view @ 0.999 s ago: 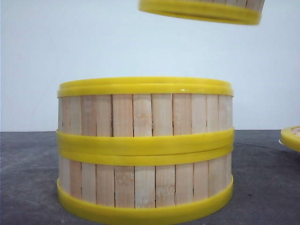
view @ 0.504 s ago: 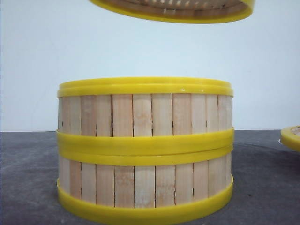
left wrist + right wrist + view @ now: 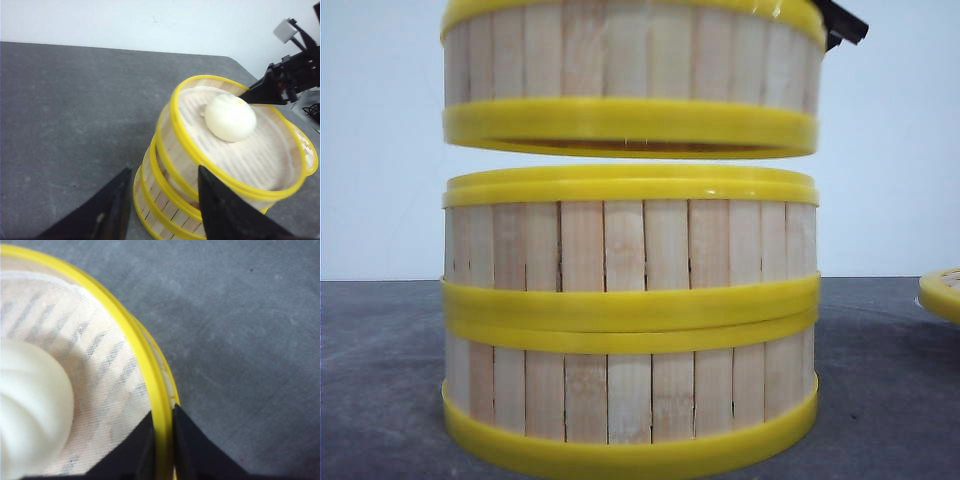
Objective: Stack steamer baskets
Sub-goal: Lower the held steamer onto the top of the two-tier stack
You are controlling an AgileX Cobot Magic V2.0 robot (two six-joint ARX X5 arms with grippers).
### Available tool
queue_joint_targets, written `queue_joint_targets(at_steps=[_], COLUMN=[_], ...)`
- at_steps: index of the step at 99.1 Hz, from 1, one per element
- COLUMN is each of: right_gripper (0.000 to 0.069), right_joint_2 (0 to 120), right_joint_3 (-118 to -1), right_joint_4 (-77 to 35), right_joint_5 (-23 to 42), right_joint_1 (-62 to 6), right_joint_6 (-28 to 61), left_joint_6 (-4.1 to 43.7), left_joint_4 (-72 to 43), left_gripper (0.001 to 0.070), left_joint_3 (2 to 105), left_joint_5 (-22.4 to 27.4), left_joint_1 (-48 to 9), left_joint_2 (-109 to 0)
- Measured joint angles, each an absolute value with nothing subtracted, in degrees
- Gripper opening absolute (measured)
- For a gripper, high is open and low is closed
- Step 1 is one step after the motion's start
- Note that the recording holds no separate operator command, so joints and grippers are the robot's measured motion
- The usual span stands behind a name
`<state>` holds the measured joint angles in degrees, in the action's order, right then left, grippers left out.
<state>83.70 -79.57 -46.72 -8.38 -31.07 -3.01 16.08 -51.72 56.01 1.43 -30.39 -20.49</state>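
Above grey table [image 3: 880,400], level upright basket [image 3: 630,75] rim-pinched by right end effector [image 3: 161,440]; left end effector [image 3: 160,205] spread

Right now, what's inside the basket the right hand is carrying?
The carried basket, pinched at its rim by the right hand, holds one white bun on a pale liner. The insides of the stacked baskets below are covered.

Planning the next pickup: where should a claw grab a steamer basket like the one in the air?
On the top yellow rim, coming from above with one finger inside the wall and one outside. The right claw pinches the raised steamer basket that way; its wall is thin and upright, and the bun sits clear at the middle.
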Motion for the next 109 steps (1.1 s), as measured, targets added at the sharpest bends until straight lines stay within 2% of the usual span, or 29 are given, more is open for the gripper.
queue_joint_targets(at_steps=[54, 109], right_gripper=[0.0026, 0.0026], right_joint_2=[86.3, 86.3], right_joint_3=[-79.6, -79.6], right_joint_4=[-50.2, -48.7], right_joint_5=[-8.5, -7.3], right_joint_1=[-31.2, -32.2], right_joint_6=[-3.0, -2.8], left_joint_6=[15.6, 15.4], left_joint_4=[-52.1, -52.1], left_gripper=[0.0239, 0.0239], left_joint_3=[56.0, 56.0], left_joint_5=[1.4, 1.4], left_joint_1=[-30.4, -30.4], left_joint_2=[-20.5, -20.5])
